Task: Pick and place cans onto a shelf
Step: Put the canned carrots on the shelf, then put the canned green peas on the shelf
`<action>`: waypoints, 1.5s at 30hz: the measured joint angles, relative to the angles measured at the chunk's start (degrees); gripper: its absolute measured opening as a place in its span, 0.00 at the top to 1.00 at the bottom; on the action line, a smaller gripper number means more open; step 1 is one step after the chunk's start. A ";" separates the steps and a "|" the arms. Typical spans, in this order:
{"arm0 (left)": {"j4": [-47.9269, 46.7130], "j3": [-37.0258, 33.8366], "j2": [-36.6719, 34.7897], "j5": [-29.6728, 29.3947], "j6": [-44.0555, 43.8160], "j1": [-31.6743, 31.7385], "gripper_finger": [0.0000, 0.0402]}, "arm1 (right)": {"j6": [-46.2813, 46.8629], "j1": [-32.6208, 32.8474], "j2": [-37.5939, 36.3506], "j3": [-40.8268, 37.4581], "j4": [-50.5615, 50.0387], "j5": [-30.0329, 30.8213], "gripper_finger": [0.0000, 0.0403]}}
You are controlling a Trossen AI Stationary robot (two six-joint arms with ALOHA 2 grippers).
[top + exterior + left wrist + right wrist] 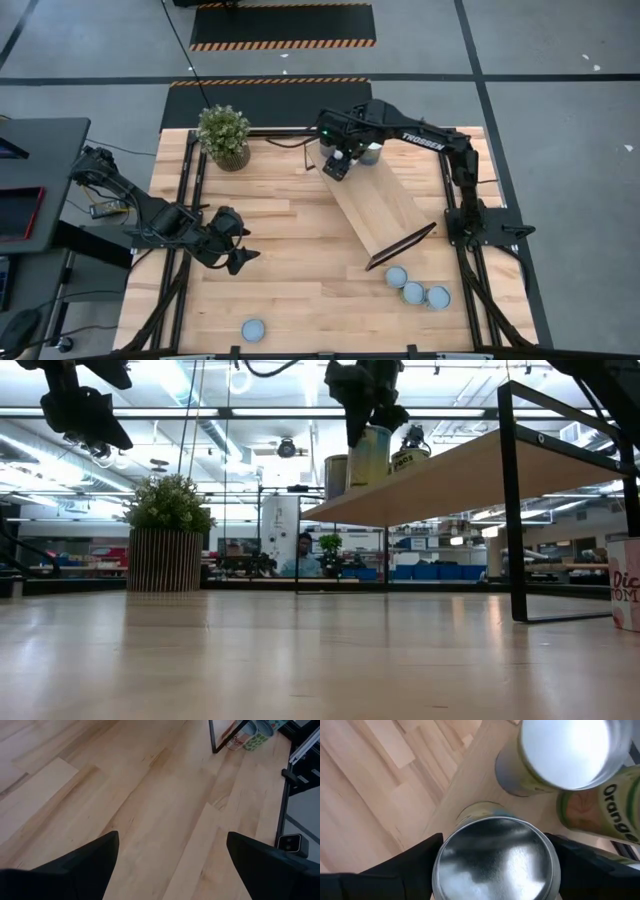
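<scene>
My right gripper [340, 162] is over the far end of the light-wood shelf [385, 210], shut on a can with a silvery top [495, 855]. In the low view the can [370, 456] sits slightly tilted at the shelf board [450, 475]; I cannot tell if its bottom touches. Two more cans [570, 750] [602, 810] stand on the shelf just beyond it. Three cans [413, 291] stand on the table off the shelf's near end, and one can [253, 329] stands near the front edge. My left gripper [236, 252] is open and empty above the table's left part. My right gripper pinches the can's side wall just below its top rim [440, 865] between its two fingers [410, 865], one on each side. The fingers come from above, pointing down. The can hangs below them, slightly tilted, over the shelf's far end.
A potted plant [223, 135] stands at the table's far left. The shelf lies slantwise from the far middle toward the near right, its black end bracket [402, 246] at the near end. Bare tabletop [150, 795] lies below my left gripper.
</scene>
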 joint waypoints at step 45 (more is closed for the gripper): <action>1.75 0.02 0.02 0.03 -1.04 0.00 0.07 | -14.32 7.14 -3.09 4.75 -0.47 15.90 0.11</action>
